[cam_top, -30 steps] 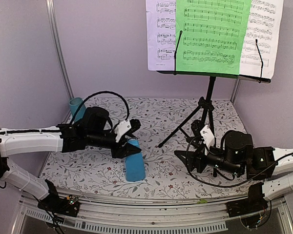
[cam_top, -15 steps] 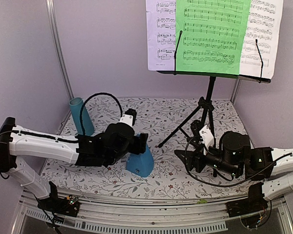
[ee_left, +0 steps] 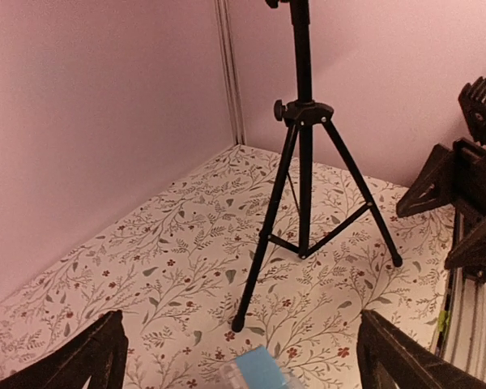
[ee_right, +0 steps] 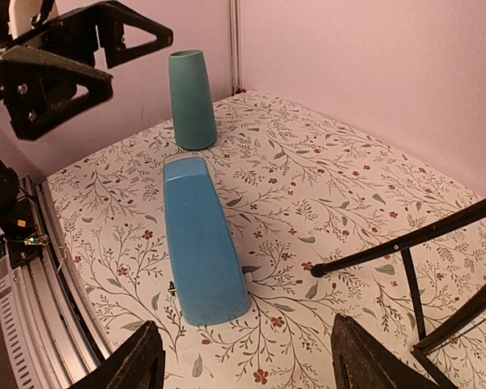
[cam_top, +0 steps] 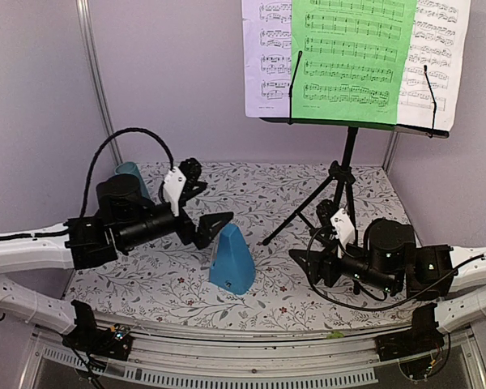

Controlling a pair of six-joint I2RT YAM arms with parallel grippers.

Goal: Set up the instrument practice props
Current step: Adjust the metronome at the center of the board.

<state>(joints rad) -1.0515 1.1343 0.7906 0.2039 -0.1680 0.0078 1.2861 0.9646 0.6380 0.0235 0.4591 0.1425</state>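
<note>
Shows the small blue pyramid-shaped metronome (cam_top: 232, 261) upright on the flower-patterned table (cam_top: 267, 190), free of the left pincer (cam_top: 206, 201), spread wide and empty just beside its tip. Shows the right pincer (cam_top: 314, 239) spread too, pinching nothing, near the feet of the black tripod music stand (cam_top: 348, 162). Carries 2 white and 1 green sheet-music pages (cam_top: 352, 57) up on that stand's desk.
</note>
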